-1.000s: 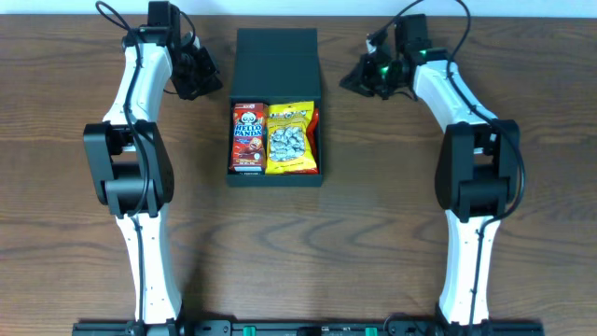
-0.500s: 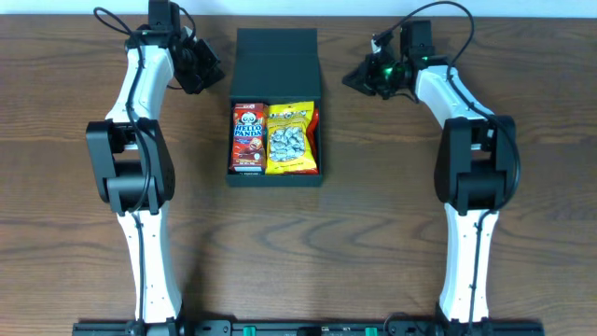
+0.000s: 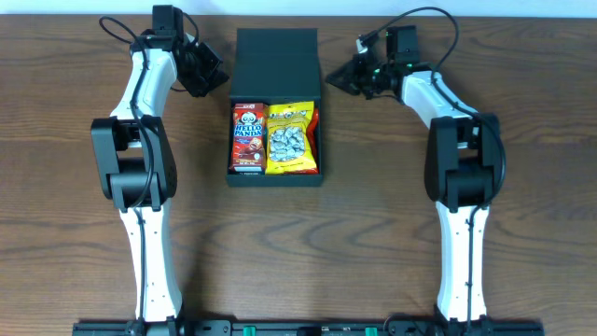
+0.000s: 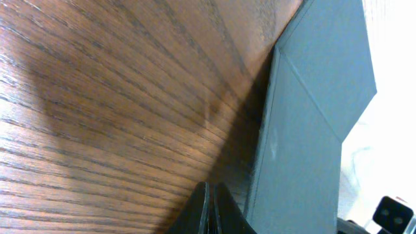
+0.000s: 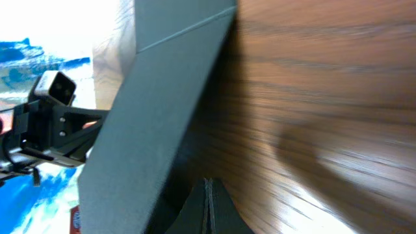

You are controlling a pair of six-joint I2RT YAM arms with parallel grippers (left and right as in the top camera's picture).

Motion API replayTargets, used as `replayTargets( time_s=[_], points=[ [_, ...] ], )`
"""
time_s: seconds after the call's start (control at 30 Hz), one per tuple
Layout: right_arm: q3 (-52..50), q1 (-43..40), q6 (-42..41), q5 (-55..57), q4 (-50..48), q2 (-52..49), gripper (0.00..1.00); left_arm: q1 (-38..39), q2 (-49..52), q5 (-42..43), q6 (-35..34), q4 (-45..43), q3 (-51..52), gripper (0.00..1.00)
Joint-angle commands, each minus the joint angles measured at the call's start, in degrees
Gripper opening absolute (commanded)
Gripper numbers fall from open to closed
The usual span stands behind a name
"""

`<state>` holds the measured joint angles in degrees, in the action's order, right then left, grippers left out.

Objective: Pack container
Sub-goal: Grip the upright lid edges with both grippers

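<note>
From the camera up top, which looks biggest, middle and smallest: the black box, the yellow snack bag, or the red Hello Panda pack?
1. black box: biggest, it holds both snacks.
2. yellow snack bag: middle, it looks wider than the pack.
3. red Hello Panda pack: smallest, about as long but narrower.

A dark brown wood-grain worktop (image 3: 298, 252) is filling nearly the whole overhead view, its grain running left to right. A pale strip (image 3: 522, 7) is showing beyond its far edge, and a black rail (image 3: 280, 329) is lying along its near edge. Even light is casting soft shadows.
</note>
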<state>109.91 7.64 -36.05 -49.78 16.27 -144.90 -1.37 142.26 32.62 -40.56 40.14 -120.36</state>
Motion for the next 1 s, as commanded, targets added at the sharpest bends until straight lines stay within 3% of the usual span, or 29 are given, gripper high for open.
replayTargets(
  time_s=[0.0,0.33,0.97],
  points=[
    [0.31,1.14,-3.37,-2.36,-0.66,-2.69,0.01,0.57,0.90,0.24,-1.92,-0.39,0.26,0.06],
    [0.31,2.08,-5.70,-4.94,-4.61,-3.43,0.01,0.72,0.90,0.50,-2.82,-1.22,0.26,0.06],
    [0.31,2.40,-8.07,-21.94,-17.88,-3.43,0.01,1.03,0.90,4.76,-1.79,-3.82,0.26,0.06]
  ],
)
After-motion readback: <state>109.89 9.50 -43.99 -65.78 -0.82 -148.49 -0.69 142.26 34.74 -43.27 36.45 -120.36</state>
